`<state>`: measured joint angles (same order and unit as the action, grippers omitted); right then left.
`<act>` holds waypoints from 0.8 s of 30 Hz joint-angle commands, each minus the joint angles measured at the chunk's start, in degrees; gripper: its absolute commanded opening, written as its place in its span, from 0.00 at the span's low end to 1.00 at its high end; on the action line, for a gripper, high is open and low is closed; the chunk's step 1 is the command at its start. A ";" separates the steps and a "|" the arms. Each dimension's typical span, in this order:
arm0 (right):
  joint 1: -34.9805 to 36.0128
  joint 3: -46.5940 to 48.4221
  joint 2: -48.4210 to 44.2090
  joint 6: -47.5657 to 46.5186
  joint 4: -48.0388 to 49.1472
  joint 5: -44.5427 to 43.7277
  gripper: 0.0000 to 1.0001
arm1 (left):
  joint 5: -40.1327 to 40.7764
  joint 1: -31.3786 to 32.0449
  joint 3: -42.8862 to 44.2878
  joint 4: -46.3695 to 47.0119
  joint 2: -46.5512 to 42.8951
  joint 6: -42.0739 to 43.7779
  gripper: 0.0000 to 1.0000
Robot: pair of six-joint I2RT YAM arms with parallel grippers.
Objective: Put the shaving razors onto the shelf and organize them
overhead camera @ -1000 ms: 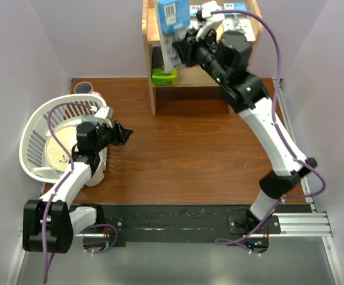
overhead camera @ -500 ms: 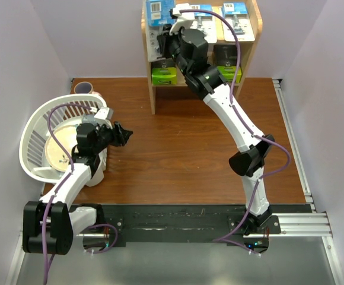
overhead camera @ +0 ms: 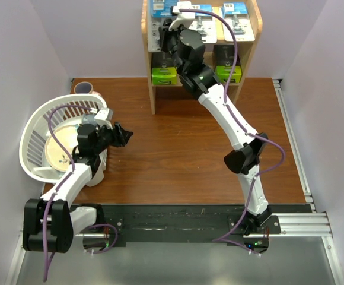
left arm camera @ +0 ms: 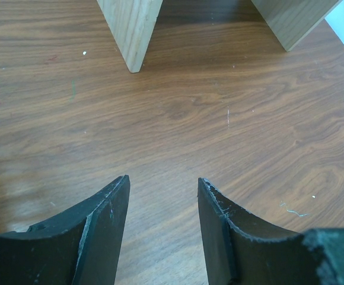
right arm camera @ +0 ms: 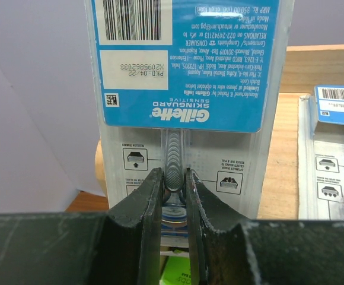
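The right hand [right arm camera: 175, 178] is clamped on a blister card [right arm camera: 190, 89] at the left end of the top tier of the shelf [overhead camera: 152, 98]; the left hand [left arm camera: 163, 187], fingers apart, hovers over the counter [left arm camera: 231, 119].

Razor packs [overhead camera: 236, 21] on shelf [overhead camera: 146, 65]; basket [overhead camera: 28, 129] left.

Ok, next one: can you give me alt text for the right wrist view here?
The right gripper pinches a blue-and-white razor card by the clear bulge over the razor's handle, its back print upside down to the camera. Beyond it is the wooden shelf, with a second card resting on it at the right.
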<state>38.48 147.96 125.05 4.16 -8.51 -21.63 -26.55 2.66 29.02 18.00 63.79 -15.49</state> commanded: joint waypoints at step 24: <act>-0.42 4.09 4.77 -5.92 17.73 -0.61 0.32 | 0.44 -0.37 0.69 2.04 -0.25 -0.68 0.55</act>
<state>38.20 149.91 131.11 -0.08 2.02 -24.25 -26.37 2.63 29.02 18.02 64.45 -15.88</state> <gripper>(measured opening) 0.318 0.545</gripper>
